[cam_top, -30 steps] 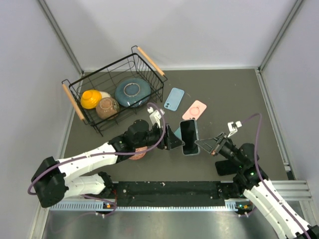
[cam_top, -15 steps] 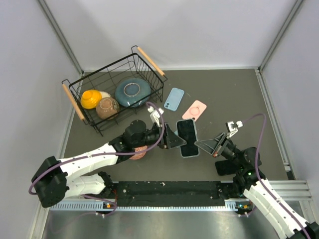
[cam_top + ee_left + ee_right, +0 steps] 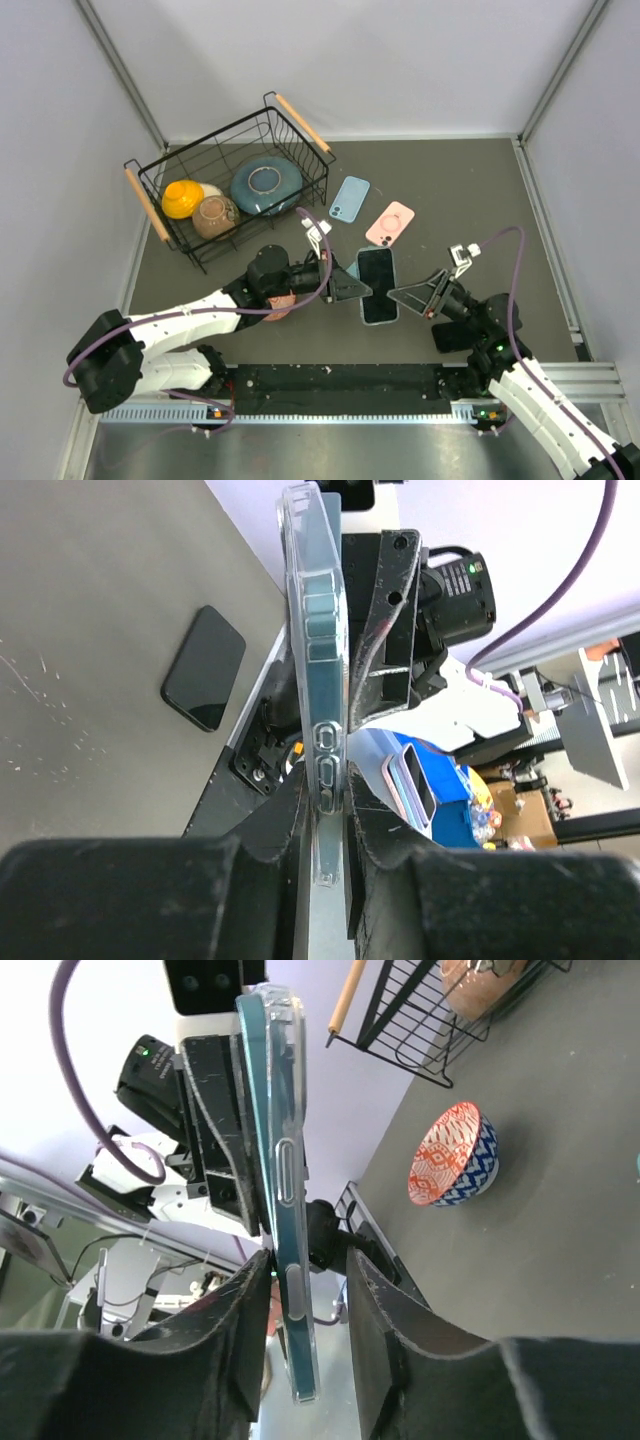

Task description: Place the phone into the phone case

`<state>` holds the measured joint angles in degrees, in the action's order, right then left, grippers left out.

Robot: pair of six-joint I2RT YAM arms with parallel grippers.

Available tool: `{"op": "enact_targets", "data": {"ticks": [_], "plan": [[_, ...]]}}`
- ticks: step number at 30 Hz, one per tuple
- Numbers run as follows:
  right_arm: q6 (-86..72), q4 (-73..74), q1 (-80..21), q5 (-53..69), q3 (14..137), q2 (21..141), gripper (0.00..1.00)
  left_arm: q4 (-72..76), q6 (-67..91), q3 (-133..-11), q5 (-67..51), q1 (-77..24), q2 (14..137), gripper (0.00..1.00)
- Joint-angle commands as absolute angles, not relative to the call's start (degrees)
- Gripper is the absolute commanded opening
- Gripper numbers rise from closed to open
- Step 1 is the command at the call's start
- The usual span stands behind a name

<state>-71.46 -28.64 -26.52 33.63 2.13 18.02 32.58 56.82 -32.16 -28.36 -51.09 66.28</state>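
**Phone and Case Pinched by the Left Gripper**

Far left on the table (image 3: 480,190): a wire basket (image 3: 148,205) holding a yellow object (image 3: 182,198), a brown bowl (image 3: 216,216) and a grey-blue plate (image 3: 266,184). Just right of that, half hidden under the left arm, a red-and-blue patterned bowl (image 3: 452,1156).

Next, the left gripper (image 3: 350,287), jaws closed tight on the left long edge of the phone case (image 3: 308,570). Both fingers pressed against the clear rim in the wrist view.

At the middle, near the front of the table and raised off it, the phone (image 3: 378,285). Dark screen up, lying in that case, a teal side showing through. Fully seated or not, impossible to tell.

Behind it, flat on the table and well apart from the grippers, a light blue phone-shaped item (image 3: 349,198) and, to its right, a pink case (image 3: 390,222).

Right of the phone, the right gripper (image 3: 398,296), jaws opening around the opposite long edge. One finger against the case, a sliver of gap seeming to show beside the other. No firm hold.

Farthest right, under the right arm, a dark flat slab (image 3: 203,668) on the table.
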Motion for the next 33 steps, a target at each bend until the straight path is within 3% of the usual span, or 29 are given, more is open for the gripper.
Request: {"op": "enact_targets", "data": {"ticks": [1, 8, 14, 18, 22, 24, 25, 26, 29, 33], "plan": [[-65.66, -23.92, -27.16, 34.72, 5.44, 18.02, 0.39, 37.37, 53.71, -32.69, -33.22, -51.42, 65.22, 0.00], [-60.21, -21.79, -27.16, 34.54, 10.54, 22.93, 0.71, 33.23, 49.31, -32.78, -39.19, -51.24, 64.43, 0.00], [-59.32, -27.50, -27.16, 38.41, 14.32, 31.54, 0.70, 31.91, 47.99, -30.77, -41.05, -50.71, 63.90, 0.00], [-58.45, -28.74, -27.07, 39.64, 16.34, 33.84, 0.53, 32.08, 47.90, -28.92, -41.74, -49.57, 63.63, 0.00], [-57.83, -28.83, -27.16, 39.73, 16.96, 34.54, 0.46, 32.43, 48.16, -28.13, -43.06, -48.61, 64.33, 0.00], [-57.66, -28.74, -27.16, 39.29, 16.79, 34.63, 0.36, 32.43, 48.16, -28.21, -43.42, -48.34, 64.86, 0.00], [-57.40, -29.09, -27.07, 39.20, 16.70, 34.63, 0.26, 32.52, 48.25, -28.30, -43.77, -48.17, 65.30, 0.00], [-56.87, -29.09, -27.07, 39.20, 16.53, 34.72, 0.07, 32.43, 48.25, -28.30, -43.77, -48.08, 65.56, 0.00], [-56.86, -30.92, -27.16, 39.81, 15.39, 35.42, 0.00, 32.52, 48.25, -28.30, -44.21, -47.55, 66.36, 0.00], [-57.66, -31.30, -27.16, 40.52, 14.32, 36.47, 0.00, 30.94, 48.16, -28.91, -44.47, -47.11, 67.41, 0.00]]}}
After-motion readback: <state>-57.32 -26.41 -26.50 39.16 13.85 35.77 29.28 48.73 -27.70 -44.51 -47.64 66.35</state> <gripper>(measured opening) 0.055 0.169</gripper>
